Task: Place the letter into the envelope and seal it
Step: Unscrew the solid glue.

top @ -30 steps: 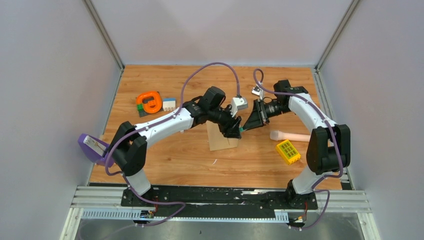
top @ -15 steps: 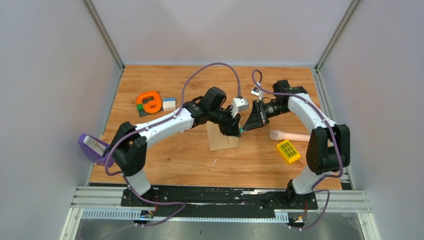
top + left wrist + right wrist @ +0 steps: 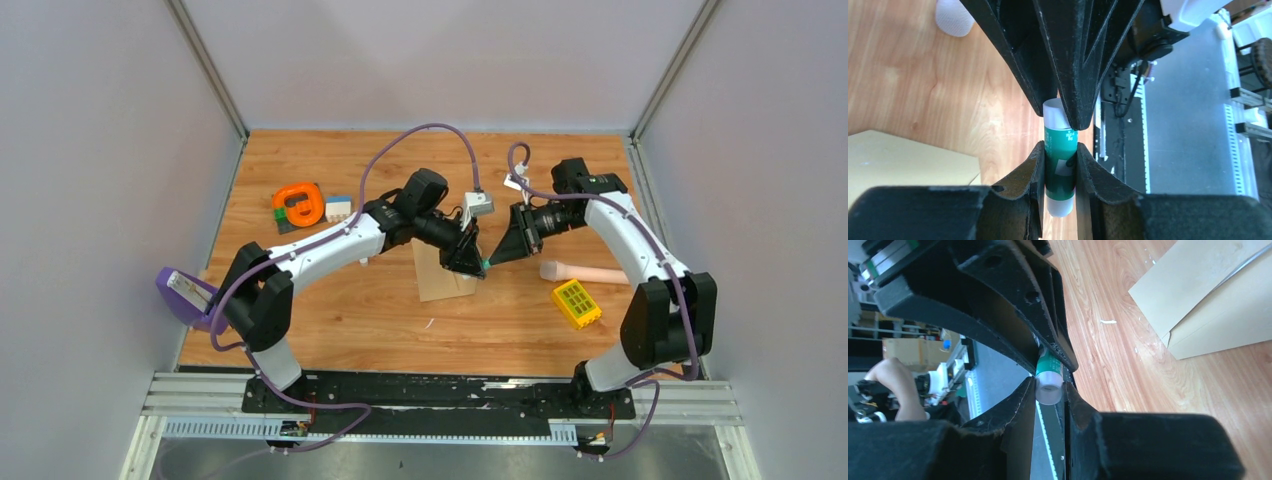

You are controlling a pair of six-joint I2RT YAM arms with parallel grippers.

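Glue stick (image 3: 1060, 170), held between two arms over the bench (image 3: 400, 320).
We note left jaws clamped on its green body and right jaws clamped on its white end. The envelope (image 3: 440, 282) lies flat on the bench, partly under the left jaws. We cannot make out the letter.

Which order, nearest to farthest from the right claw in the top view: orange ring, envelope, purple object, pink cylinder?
1. envelope, mid-table, just left of the right claw.
2. pink cylinder, on the claw's right side.
3. orange ring, well to the left, toward the back.
4. purple object, at the table's left edge.
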